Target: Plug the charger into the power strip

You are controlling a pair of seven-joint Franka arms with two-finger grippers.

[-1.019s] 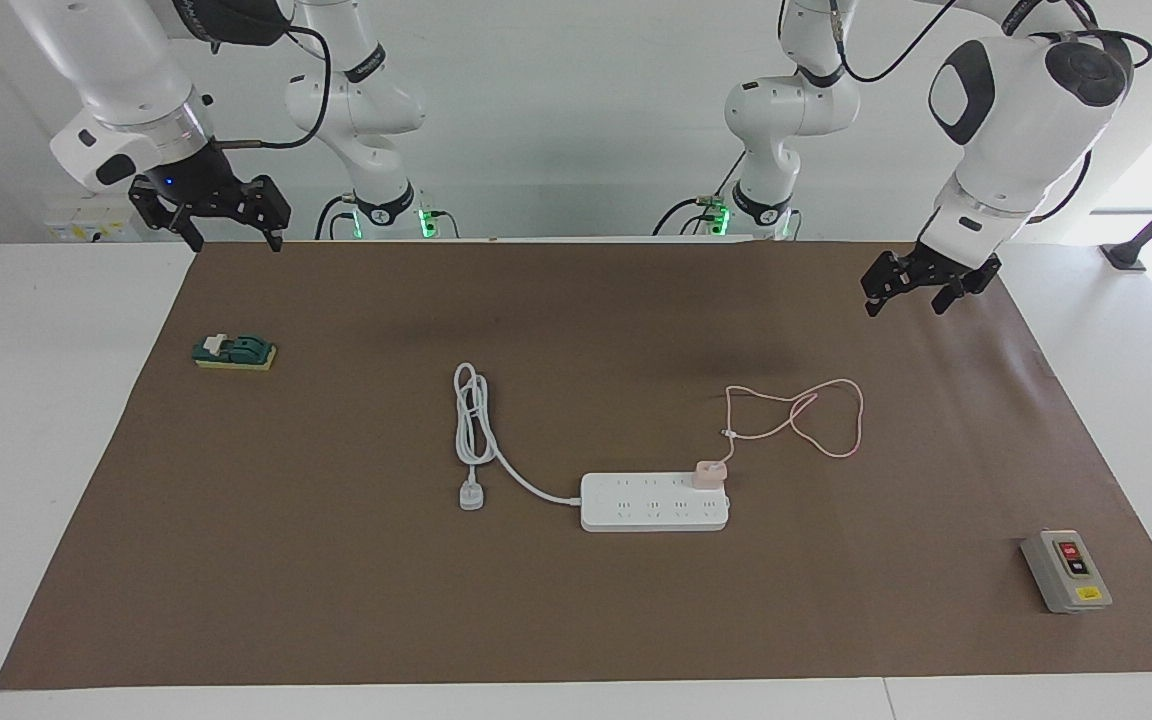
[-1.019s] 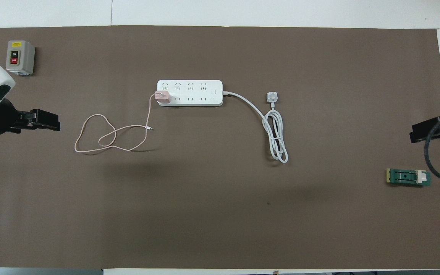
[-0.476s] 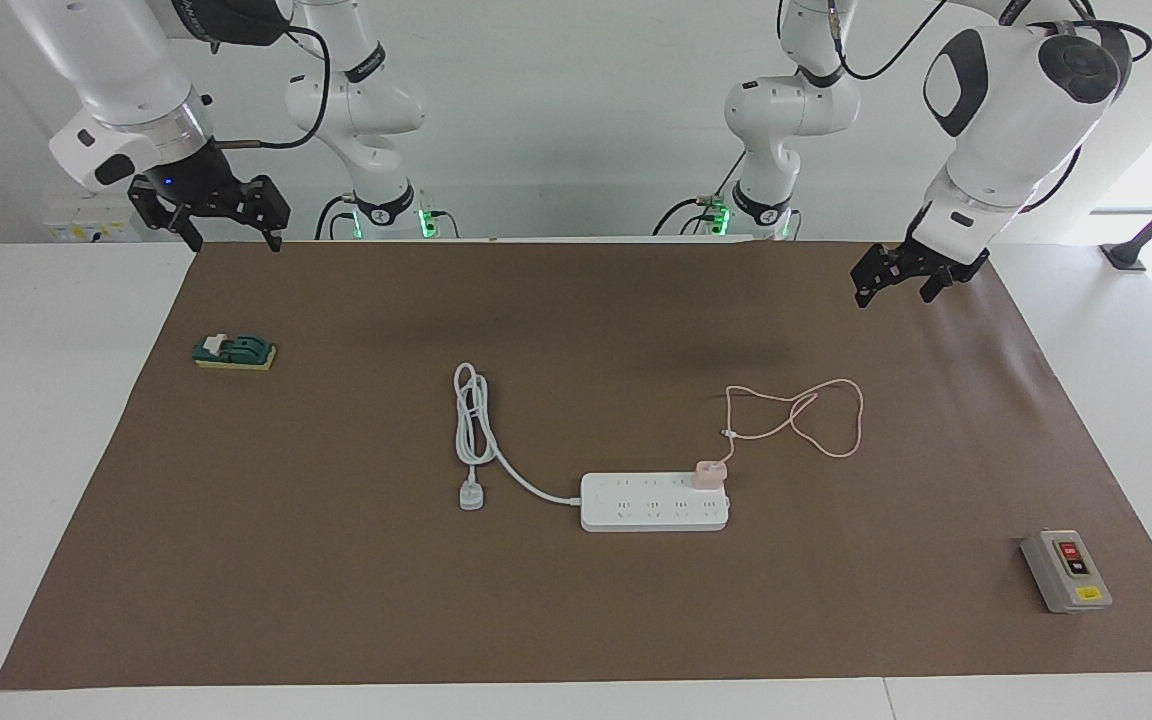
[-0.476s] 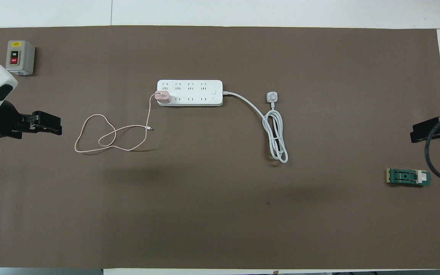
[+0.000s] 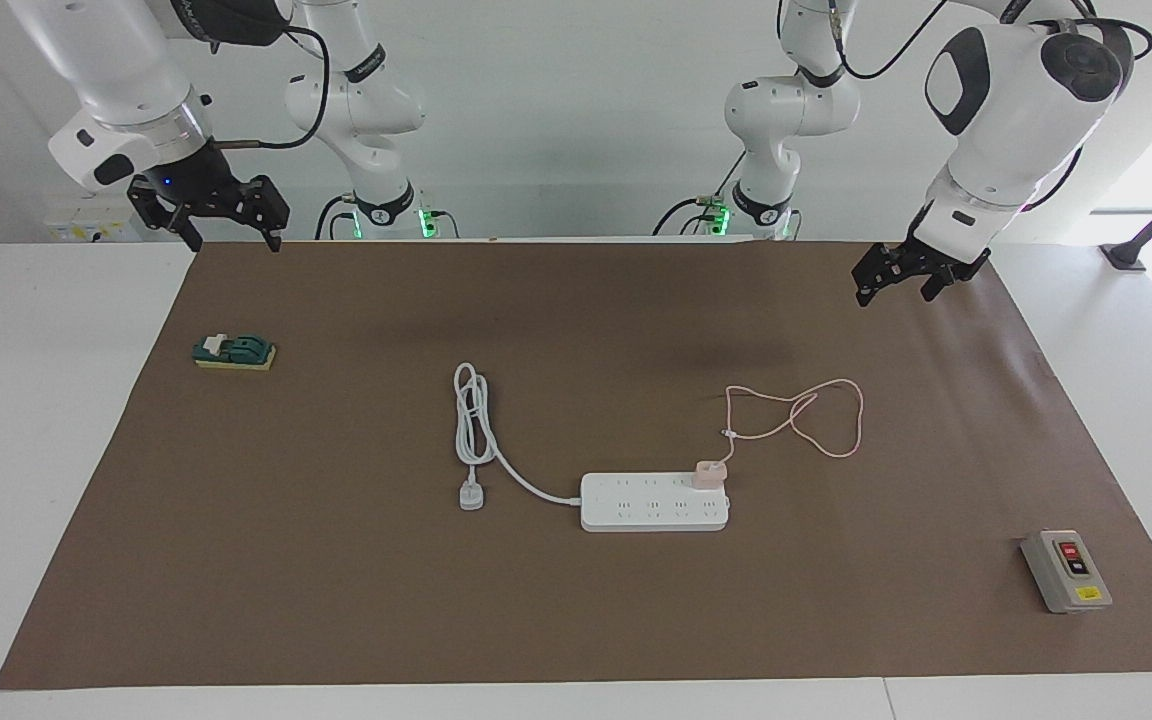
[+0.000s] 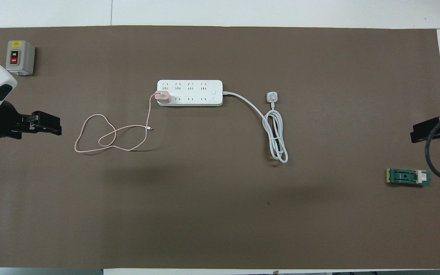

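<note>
Facing view: charger [image 5: 709, 474] sits plugged into power strip [image 5: 654, 503]; left gripper [image 5: 904, 278] and right gripper [image 5: 226, 214] hang spread, holding nothing, above the desk [image 5: 336, 600].

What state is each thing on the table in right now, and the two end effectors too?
charger: seated in an end socket of the power strip, its cable looped loose on the mat.
power strip: flat on the mat, its own plug lying unplugged.
grey switch box: lying untouched.
green block: lying untouched.
left end effector: raised, open, empty.
right end effector: raised, open, empty, waiting.
</note>
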